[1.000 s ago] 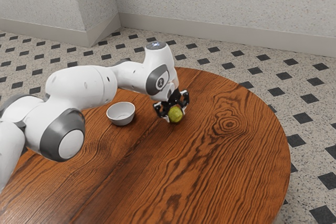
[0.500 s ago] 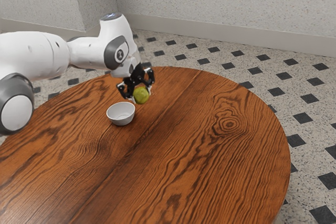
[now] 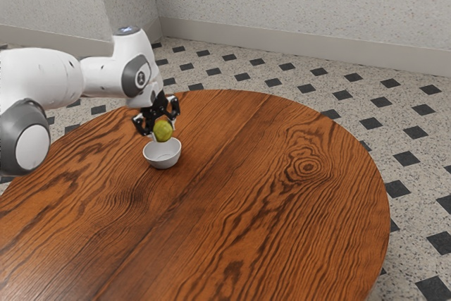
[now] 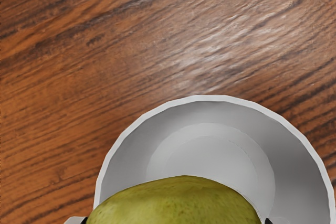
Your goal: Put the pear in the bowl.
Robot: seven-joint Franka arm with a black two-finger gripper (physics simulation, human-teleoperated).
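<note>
My black gripper [image 3: 162, 132] is shut on the green pear [image 3: 163, 130], a finger on each side of it, over the white bowl [image 3: 163, 161] in the exterior view. The pear hangs at the height of the bowl's back rim or a little above it. In the wrist view the pear [image 4: 176, 203] covers part of the bowl [image 4: 215, 148], whose visible inside holds nothing. Fingertips of the gripper [image 4: 173, 221] just show at either side of the pear.
The round wooden table [image 3: 282, 195] stretches away from the bowl toward the exterior view's right. Its curved edge borders a speckled floor [image 3: 416, 135] with dark tiles, and a pale wall [image 3: 296, 5] stands behind.
From beyond the bowl on the exterior view's right, my gripper has carried the pear leftward until it is over the bowl. The bowl has stayed where it was.
</note>
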